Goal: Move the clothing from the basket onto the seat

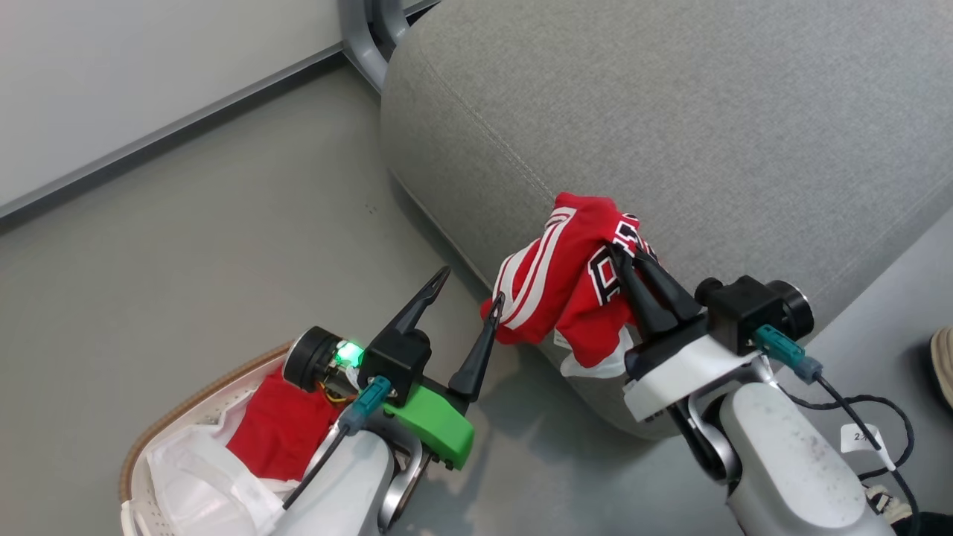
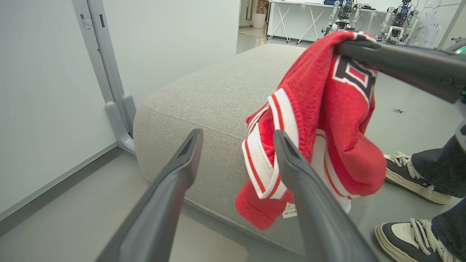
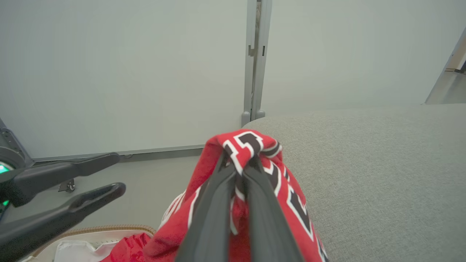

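The right gripper [image 1: 629,257] has its two dark fingers pressed together on a fold of the red jersey with black white-edged letters and red-white striped trim [image 1: 566,275]. The pinch sits high on the cloth, probably so that the rest can hang free and be carried over the edge without dragging. The jersey is out of the basket and hangs at the rounded front corner of the large grey fabric seat [image 1: 670,112]. Most of it is in front of the cushion's side and not on top (whether it touches the fabric, I cannot tell), so I judge that it is not yet placed. The left gripper [image 1: 470,286] holds nothing. Its fingers stand wide apart just beside the striped hem, and one tip looks very near to it, maybe ready to support or spread the cloth. Below this arm is the oval white plastic basket with the brown woven-look rim [image 1: 193,400], standing on the grey floor [image 1: 223,260]. Inside it lie the plainer red garment [image 1: 279,428], which is the second piece to move, and a plain white sheet [image 1: 197,476] beside it. Little blocks the way to the seat top. Still, a person's dark-and-white shoes [image 2: 415,178] stand close to the seat on the right side, and a grey metal partition foot [image 1: 368,37] stands at the far corner.
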{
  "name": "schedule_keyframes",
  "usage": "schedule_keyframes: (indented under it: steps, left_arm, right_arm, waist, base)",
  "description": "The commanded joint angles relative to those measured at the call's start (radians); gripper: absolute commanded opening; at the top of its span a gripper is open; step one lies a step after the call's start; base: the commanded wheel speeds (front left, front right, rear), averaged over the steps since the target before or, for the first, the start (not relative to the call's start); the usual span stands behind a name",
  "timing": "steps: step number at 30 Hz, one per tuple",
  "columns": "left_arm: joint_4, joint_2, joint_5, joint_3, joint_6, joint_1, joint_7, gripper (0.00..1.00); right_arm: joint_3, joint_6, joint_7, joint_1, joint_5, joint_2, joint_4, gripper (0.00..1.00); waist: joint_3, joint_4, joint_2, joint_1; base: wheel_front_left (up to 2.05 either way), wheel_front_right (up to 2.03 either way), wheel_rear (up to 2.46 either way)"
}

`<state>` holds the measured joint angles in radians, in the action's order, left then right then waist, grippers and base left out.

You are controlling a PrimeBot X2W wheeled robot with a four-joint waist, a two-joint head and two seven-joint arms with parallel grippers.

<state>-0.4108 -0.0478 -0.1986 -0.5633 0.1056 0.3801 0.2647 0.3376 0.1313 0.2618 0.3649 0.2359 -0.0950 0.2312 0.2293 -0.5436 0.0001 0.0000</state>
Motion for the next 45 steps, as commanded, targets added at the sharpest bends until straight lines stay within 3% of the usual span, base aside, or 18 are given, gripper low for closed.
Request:
schedule_keyframes:
  steps: [1,12,23,30,36,37,38,39,45]
  left_arm:
    - [-0.002,-0.006,0.003,0.0,0.002,0.01,0.0,1.0]
    - [-0.018,-0.028,0.055,0.045,0.007,0.025,0.0,1.0]
    - [-0.013,-0.045,0.098,0.054,0.014,0.102,0.0,1.0]
    - [-0.013,-0.048,0.117,0.054,0.016,0.151,0.0,1.0]
    - [-0.015,-0.052,0.122,0.057,0.014,0.188,0.0,1.0]
    - [-0.016,-0.052,0.123,0.061,0.011,0.192,0.0,1.0]
    - [-0.016,-0.052,0.123,0.065,0.008,0.197,0.0,1.0]
    - [-0.016,-0.052,0.122,0.069,0.005,0.199,0.0,1.0]
    - [-0.022,-0.057,0.109,0.11,-0.019,0.201,0.0,1.0]
  right_arm:
    - [-0.006,-0.001,0.005,0.033,-0.007,-0.02,0.008,0.0]
    - [-0.022,-0.001,0.005,0.346,-0.062,-0.181,0.127,0.0]
    - [-0.172,-0.001,0.005,0.632,-0.136,-0.337,0.319,0.0]
    - [-0.284,-0.001,0.005,0.724,-0.205,-0.364,0.492,0.0]
    - [-0.427,-0.001,0.005,0.726,-0.298,-0.336,0.599,0.0]
    - [-0.447,-0.001,0.005,0.715,-0.317,-0.331,0.605,0.04]
    - [-0.469,-0.001,0.005,0.7,-0.332,-0.317,0.611,0.58]
    - [-0.487,-0.001,0.005,0.69,-0.34,-0.306,0.616,0.97]
    - [-0.582,-0.001,0.005,0.61,-0.362,-0.239,0.579,1.0]
  waist:
    - [0.02,-0.007,-0.0001,0.0]
    - [0.143,-0.001,-0.0001,0.0]
    - [0.298,0.115,-0.0001,0.0]
    - [0.378,0.171,-0.0001,0.0]
    - [0.427,0.213,-0.0001,0.0]
    - [0.432,0.217,-0.0001,0.0]
    - [0.436,0.221,-0.0001,0.0]
    - [0.439,0.223,-0.0001,0.0]
    - [0.425,0.229,-0.0001,0.0]
  base:
    - [0.0,0.0,0.0]
    - [0.0,0.0,0.0]
    - [0.0,0.0,0.0]
    - [0.0,0.0,0.0]
    - [0.0,0.0,0.0]
    - [0.0,0.0,0.0]
    - [0.0,0.0,0.0]
    - [0.0,0.0,0.0]
    - [0.0,0.0,0.0]
